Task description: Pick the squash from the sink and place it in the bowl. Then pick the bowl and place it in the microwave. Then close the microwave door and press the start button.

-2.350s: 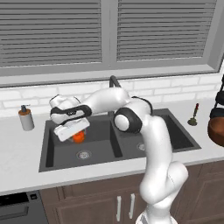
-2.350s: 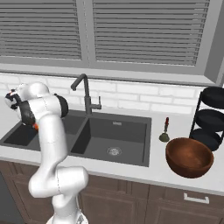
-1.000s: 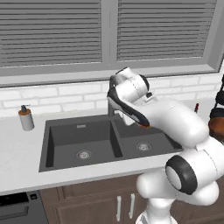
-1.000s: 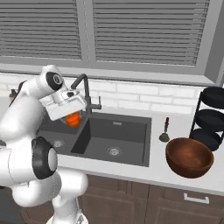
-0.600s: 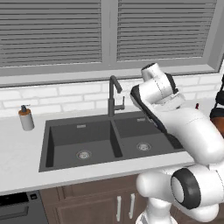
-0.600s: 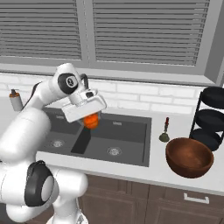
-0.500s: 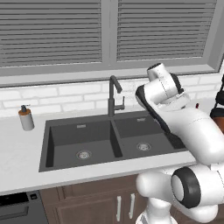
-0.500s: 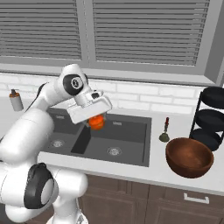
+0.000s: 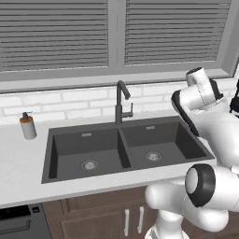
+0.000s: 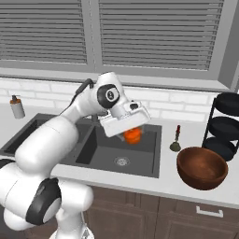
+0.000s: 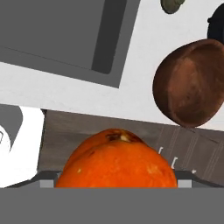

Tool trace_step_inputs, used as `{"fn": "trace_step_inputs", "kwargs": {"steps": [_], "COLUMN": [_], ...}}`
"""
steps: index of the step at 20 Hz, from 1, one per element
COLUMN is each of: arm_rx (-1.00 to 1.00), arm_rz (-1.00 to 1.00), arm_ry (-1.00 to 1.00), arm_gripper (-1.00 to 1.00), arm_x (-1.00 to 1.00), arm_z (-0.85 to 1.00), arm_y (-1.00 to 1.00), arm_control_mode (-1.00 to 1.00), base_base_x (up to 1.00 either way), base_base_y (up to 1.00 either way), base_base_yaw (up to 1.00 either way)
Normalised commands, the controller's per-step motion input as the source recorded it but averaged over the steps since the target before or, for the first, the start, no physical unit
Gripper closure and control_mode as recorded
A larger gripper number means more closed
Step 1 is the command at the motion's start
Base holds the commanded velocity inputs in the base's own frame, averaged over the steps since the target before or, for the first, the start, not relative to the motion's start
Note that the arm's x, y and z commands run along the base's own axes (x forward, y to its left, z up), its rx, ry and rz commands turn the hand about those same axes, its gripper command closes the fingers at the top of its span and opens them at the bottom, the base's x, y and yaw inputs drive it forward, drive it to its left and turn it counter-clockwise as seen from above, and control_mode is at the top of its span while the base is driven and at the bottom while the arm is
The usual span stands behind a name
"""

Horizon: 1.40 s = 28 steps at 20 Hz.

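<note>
Squash (image 10: pixel 133 135): small orange-red vegetable, hanging in the air above the sink's right basin, clear of the basin floor; in the hand view it is sitting at the bottom centre (image 11: pixel 116 159), right up against the camera.
Gripper (image 10: pixel 128 132): jaws standing wide and pinching the squash between them, under a white hand tilted toward the bowl.
Sink (image 9: pixel 121 149): dark double basin lying bare, two silver drains showing; tall dark faucet (image 9: pixel 120 102) rising at the back edge, behind the divider.
Bowl (image 10: pixel 201 168): reddish-brown, sitting upright on the pale counter (image 10: pixel 161 182) to the right of the sink, well apart from the squash, its mouth facing up with nothing in it.
Open room: bare counter stretching between the sink's right edge and the bowl's rim.
Edges: small dark-green ornament (image 10: pixel 176 142) standing just behind that stretch; black tiered rack (image 10: pixel 224 123) crowding the bowl from behind.
Far left: soap bottle (image 9: pixel 28 126) resting on the counter, well away from the arm.
</note>
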Motion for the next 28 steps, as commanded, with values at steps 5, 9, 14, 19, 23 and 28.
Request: {"fn": "trace_step_inputs", "kwargs": {"steps": [5, 9, 14, 19, 23, 28], "arm_rx": [0.14, 0.21, 0.15, 0.03, 0.00, 0.04], "arm_rz": [-0.07, -0.11, -0.07, 0.00, 0.01, 0.02], "arm_ry": [0.00, 0.00, 0.00, 0.01, 0.00, 0.00], "arm_gripper": [1.00, 1.00, 1.00, 1.00, 1.00, 1.00], "arm_x": [0.07, 0.23, 0.53, 0.74, 0.74, 0.42], "arm_z": [0.00, -0.06, -0.08, -0.51, -0.59, -0.51], "arm_y": [-1.00, -1.00, -1.00, -0.96, -0.83, -0.66], "arm_control_mode": [-1.00, -1.00, -1.00, -1.00, -1.00, -1.00], "base_base_x": [0.00, 0.00, 0.00, 0.00, 0.00, 0.00], "base_base_y": [0.00, 0.00, 0.00, 0.00, 0.00, 0.00], "base_base_yaw": [0.00, 0.00, 0.00, 0.00, 0.00, 0.00]}}
